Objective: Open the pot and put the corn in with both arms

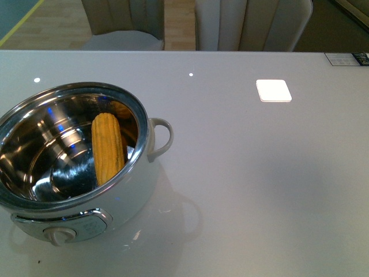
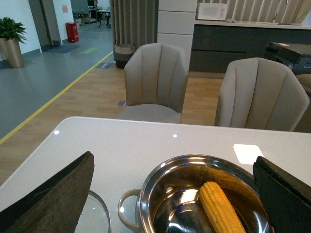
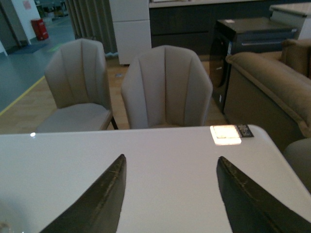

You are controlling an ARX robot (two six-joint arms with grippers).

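Note:
The white pot [image 1: 147, 173] stands open at the table's front left, its steel inside showing. The yellow corn [image 1: 107, 147] lies inside it, leaning against the wall. Neither arm shows in the front view. In the left wrist view my left gripper [image 2: 172, 162] is open and empty, above and in front of the pot [image 2: 160, 189], with the corn [image 2: 221, 206] between its fingers [image 2: 58, 194]. A glass lid's edge [image 2: 99, 213] lies beside the pot. My right gripper [image 3: 170, 162] is open and empty over bare table.
A white square of reflected light lies at the table's back right, also in the right wrist view [image 3: 225, 134]. Two beige chairs [image 2: 155, 80] stand behind the table's far edge. A dark label [image 1: 347, 58] sits at the far right corner.

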